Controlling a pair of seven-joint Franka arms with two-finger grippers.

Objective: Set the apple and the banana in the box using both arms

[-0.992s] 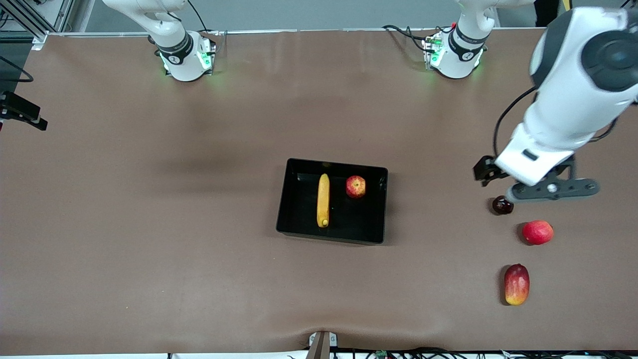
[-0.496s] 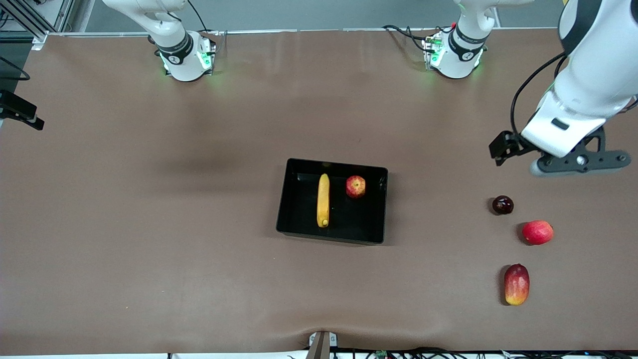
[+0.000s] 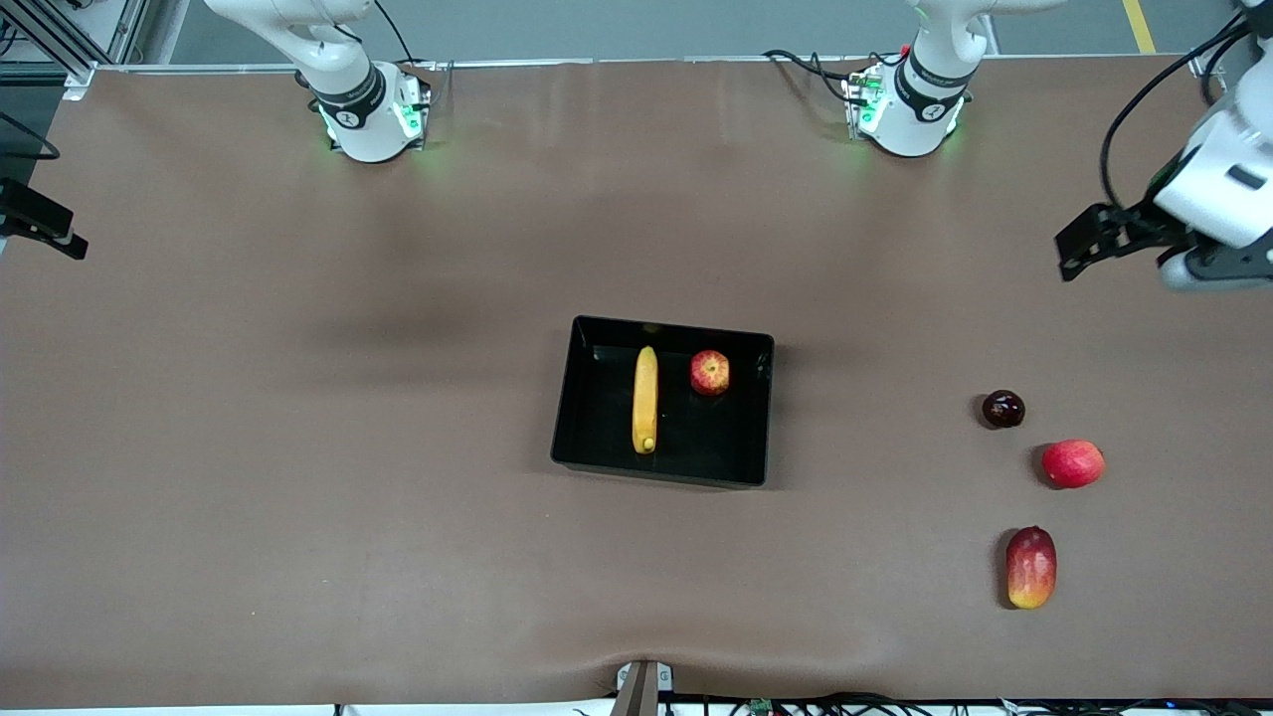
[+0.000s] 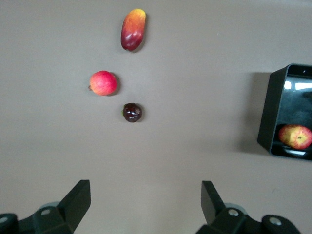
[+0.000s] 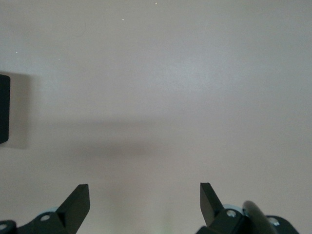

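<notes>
Since the banana [image 3: 645, 399] and apple [image 3: 710, 372] both lie side by side in the box [image 3: 572, 398], the placing looks done; only parking the arms seems left. The left gripper [image 4: 146, 207] hangs spread and empty over bare table; the right gripper [image 5: 145, 204], likewise spread, is raised, at the far left edge of the front view.
</notes>
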